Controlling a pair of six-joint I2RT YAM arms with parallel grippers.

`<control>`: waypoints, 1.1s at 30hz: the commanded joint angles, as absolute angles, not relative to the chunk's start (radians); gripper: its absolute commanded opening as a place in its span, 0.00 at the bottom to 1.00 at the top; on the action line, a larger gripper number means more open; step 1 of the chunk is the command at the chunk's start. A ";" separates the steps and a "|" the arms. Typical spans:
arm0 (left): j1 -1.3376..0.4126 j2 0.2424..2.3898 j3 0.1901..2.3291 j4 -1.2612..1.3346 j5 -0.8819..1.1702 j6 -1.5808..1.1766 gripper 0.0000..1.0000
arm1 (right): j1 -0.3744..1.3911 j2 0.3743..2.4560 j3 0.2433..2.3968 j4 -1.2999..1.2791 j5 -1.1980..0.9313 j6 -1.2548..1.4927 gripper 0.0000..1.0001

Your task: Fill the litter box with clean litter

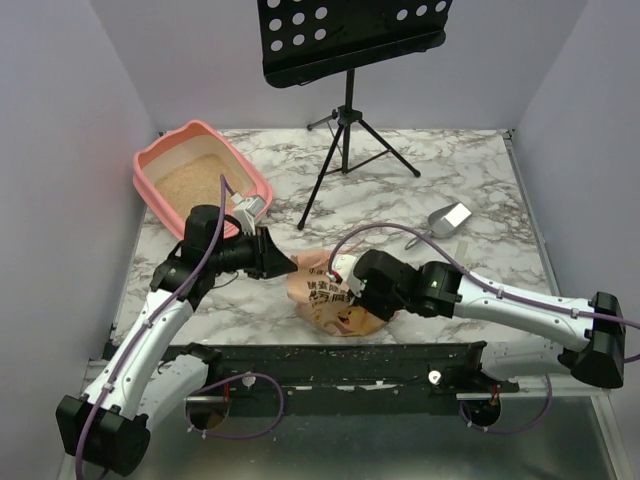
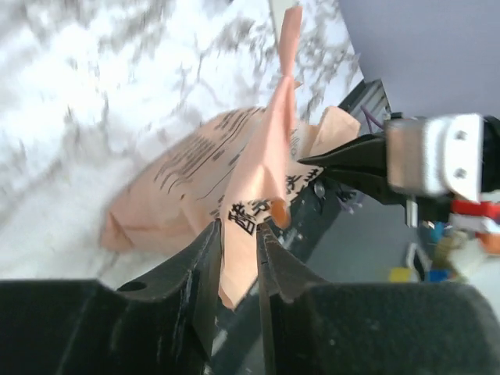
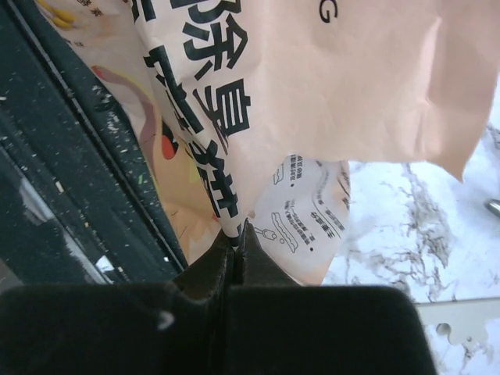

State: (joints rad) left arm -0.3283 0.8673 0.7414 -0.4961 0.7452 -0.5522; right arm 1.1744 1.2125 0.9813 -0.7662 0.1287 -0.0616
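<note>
Between the far-left litter box (image 1: 143, 170) and a scoop (image 1: 452, 218) at right, the bag (image 1: 330, 310) lies by a near black rail (image 1: 350, 362), right gripper (image 3: 237, 234) clamped on it, left gripper (image 2: 238, 234) with jaws apart around its flap.

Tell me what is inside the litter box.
Sandy beige litter covers the floor of the litter box. Its near corner is hidden behind the left arm, so that part cannot be seen.
</note>
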 commanded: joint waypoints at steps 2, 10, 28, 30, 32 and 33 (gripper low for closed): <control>-0.330 0.867 0.847 -0.368 0.768 -0.353 0.36 | 1.082 1.206 1.012 -0.787 0.074 -0.178 0.01; -0.552 0.911 0.911 -0.345 0.706 -0.129 0.47 | 0.931 1.103 0.951 -0.713 -0.133 -0.198 0.01; -0.842 1.055 0.752 -0.005 0.531 0.196 0.50 | 0.894 1.034 0.857 -0.612 -0.221 -0.091 0.01; -0.848 1.074 0.753 0.040 0.508 0.228 0.50 | 0.896 1.026 0.848 -0.606 -0.224 -0.089 0.01; -0.854 1.097 0.753 0.069 0.515 0.245 0.50 | 0.894 1.025 0.844 -0.597 -0.232 -0.084 0.01; -0.859 1.109 0.756 0.074 0.531 0.247 0.51 | 0.893 1.025 0.844 -0.595 -0.233 -0.081 0.01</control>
State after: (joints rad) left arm -0.8417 1.0714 0.7551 -0.0448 0.5362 0.1684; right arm 0.8967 1.0515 0.8509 -0.6724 -0.1776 -0.1104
